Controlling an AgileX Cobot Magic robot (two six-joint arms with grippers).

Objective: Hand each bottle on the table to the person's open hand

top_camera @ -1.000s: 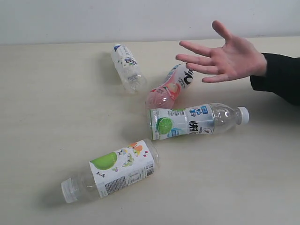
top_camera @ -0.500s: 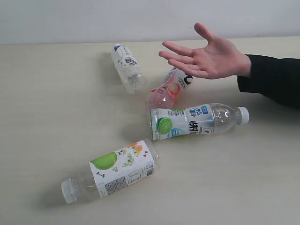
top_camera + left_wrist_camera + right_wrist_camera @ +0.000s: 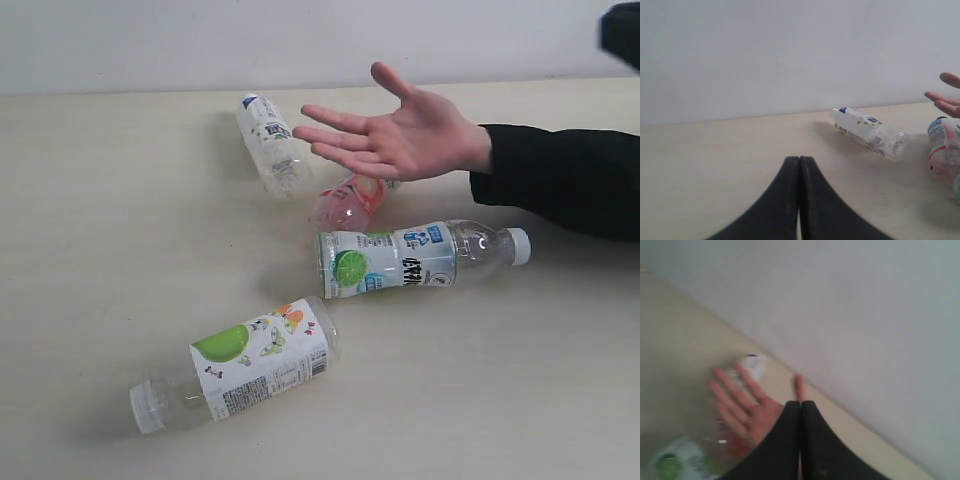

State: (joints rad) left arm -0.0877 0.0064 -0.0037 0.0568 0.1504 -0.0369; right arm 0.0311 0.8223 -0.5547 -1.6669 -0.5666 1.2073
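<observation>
Over the pink bottle (image 3: 345, 203) is where the person's open hand (image 3: 405, 145) sits now, fingers spread, palm up; it slid left from a second ago and hides that bottle's cap end. Meanwhile the lime bottle (image 3: 400, 258), green-apple bottle (image 3: 245, 362) and blue-capped bottle (image 3: 268, 143) haven't budged on the table (image 3: 100, 250). Both the left gripper (image 3: 799, 160) and right gripper (image 3: 800, 404) are closed on nothing, so no handover yet.

Bottles: four: green-apple (image 3: 258, 360), lime (image 3: 385, 262), pink (image 3: 343, 205), blue-capped (image 3: 270, 145). Open hand (image 3: 405, 145): one. Grippers: two: left gripper (image 3: 799, 159), right gripper (image 3: 800, 403). Table (image 3: 100, 250): one.
</observation>
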